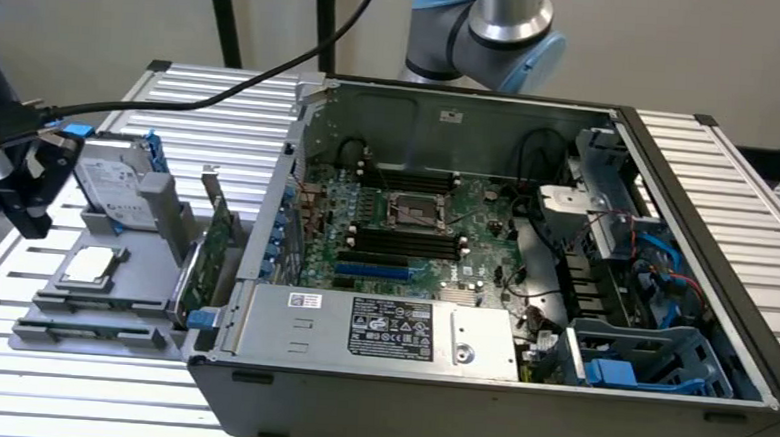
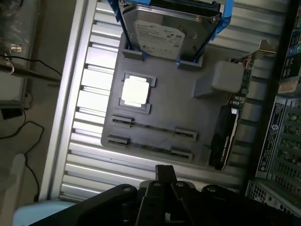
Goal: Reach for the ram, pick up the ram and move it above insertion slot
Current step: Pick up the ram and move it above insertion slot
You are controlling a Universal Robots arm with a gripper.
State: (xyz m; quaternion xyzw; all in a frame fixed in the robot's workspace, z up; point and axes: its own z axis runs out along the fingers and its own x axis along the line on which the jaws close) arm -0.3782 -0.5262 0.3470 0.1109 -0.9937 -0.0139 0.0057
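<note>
Hanging over the slatted table (image 1: 34,390) at the exterior view's left, the gripper (image 1: 24,191) (image 2: 164,181) looks down on the grey holder tray (image 2: 188,108). It is clenched shut, though nothing green shows in it. By that reading the reach is not finished, and it turns on one relation. The ram (image 2: 150,148) (image 1: 90,335) lies below the gripper, along the tray edge farthest from the hard drive (image 2: 169,33) (image 1: 114,184), and is the closest of the tray's parts to the tool. It stands on its long edge between two small grey clips, so its long axis runs along that tray edge, from the outer corner toward the corner beside the computer case (image 1: 449,121). Seen edge-on, it reads as a thin dark strip with a faint green cast; chips and label are hidden. A second strip like it sits parallel just beside it, one step in from the edge, and which of the two is meant cannot be settled. Farther in lies a pale square processor (image 2: 135,90) (image 1: 94,265). Beyond it is the hard drive in blue rails at the opposite edge, and the expansion card (image 2: 225,136) (image 1: 208,259) stands along the edge beside the case. Well apart, inside the open case, the insertion slot (image 1: 403,241) rows lie dark beside the processor socket.
</note>
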